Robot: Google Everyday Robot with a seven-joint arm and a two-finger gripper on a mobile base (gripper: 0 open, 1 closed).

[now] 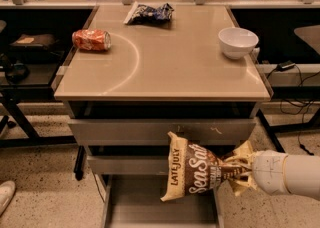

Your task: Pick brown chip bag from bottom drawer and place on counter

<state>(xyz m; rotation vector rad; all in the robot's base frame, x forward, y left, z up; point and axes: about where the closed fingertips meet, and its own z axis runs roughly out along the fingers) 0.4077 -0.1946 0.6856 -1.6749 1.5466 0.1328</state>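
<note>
The brown chip bag (197, 172) with white "Sea Salt" script hangs in the air in front of the drawer fronts, above the open bottom drawer (145, 207). My gripper (245, 172) comes in from the lower right on a white arm and is shut on the bag's tan right end. The bag lies sideways, its other tan end pointing left. The beige counter (170, 67) with the faint white curved line is above, well higher than the bag.
On the counter lie an orange soda can (91, 40) at the left, a dark blue and white bag (148, 13) at the back, and a white bowl (238, 42) at the right. Two wider grey drawers (160, 132) are closed. A shoe (5, 194) shows at the lower left.
</note>
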